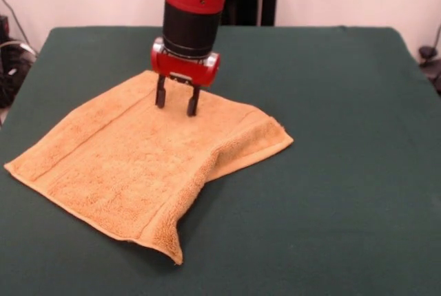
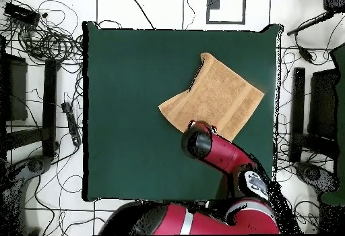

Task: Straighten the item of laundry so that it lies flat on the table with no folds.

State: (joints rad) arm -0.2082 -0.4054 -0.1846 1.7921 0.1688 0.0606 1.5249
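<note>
The golden-orange towel (image 1: 131, 165) lies on the dark green table (image 1: 344, 172), left of centre in the front view. Its right side is folded over, so a lower layer sticks out to a corner at the right, and the near corner curls up. A woven band runs near its left edge. My gripper (image 1: 176, 101) hangs straight down over the towel's far part, open and empty, with the fingertips (image 1: 193, 109) at or just above the cloth. In the overhead view the towel (image 2: 215, 95) lies at the table's (image 2: 128, 112) upper right, and the arm's wrist (image 2: 199, 141) hides the gripper.
The red and black arm (image 2: 229, 159) reaches in from the table's bottom edge in the overhead view. Cables and dark equipment (image 2: 40, 38) lie on the floor around the table. The towel lies close to the table's right edge (image 2: 275, 98) in that view.
</note>
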